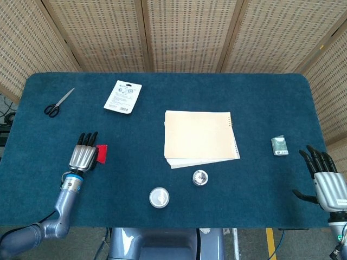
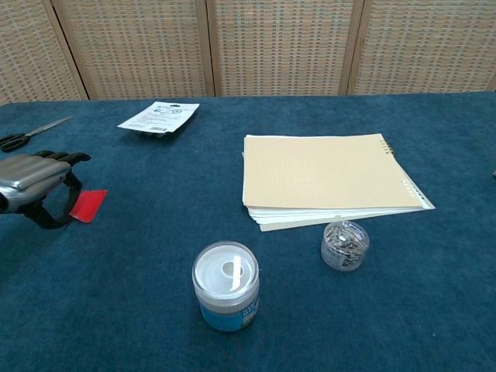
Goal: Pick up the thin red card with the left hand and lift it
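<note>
No writing is legible anywhere; left hand (image 2: pixel 35 186) pinches the red card (image 2: pixel 87 205), right hand (image 1: pixel 325 181) spread.

On the blue felt counter (image 1: pixel 162 92), the left robot hand (image 1: pixel 83 157) lies over a thin red card (image 1: pixel 101 153); the right robot hand (image 1: pixel 327 181) hovers open near the counter's edge.

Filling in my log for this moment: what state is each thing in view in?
Red card: pinched by the left hand, tilted.
Right hand: empty, fingers spread.
Scissors: flat, blades closed.
Notebook: closed.
White-lidded jar: upright, lid on.
Clip tub: upright, lid on.
</note>
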Motion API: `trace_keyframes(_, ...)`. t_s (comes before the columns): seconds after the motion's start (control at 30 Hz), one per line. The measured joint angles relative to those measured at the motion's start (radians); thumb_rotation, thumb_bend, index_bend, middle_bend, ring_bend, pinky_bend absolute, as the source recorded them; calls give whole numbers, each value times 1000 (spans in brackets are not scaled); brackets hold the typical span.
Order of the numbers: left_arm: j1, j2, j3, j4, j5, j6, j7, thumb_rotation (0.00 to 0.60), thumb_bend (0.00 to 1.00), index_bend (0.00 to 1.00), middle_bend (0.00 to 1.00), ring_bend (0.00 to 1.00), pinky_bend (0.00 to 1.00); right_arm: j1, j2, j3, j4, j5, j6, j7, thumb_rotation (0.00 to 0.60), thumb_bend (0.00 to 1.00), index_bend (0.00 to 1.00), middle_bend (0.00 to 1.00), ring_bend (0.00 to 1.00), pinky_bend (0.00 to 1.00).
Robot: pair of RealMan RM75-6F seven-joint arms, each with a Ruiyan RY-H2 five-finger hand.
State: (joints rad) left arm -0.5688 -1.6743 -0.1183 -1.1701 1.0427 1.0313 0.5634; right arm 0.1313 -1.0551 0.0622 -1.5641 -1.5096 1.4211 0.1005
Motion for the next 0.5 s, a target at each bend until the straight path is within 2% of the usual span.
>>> trace_keyframes(0.5, -2, 1, -13, 4, 5, 13, 1, 600, 433, 639, 0, 0, 0, -1, 1, 0, 1, 0, 1, 3, 600, 53, 0, 0, 0, 0)
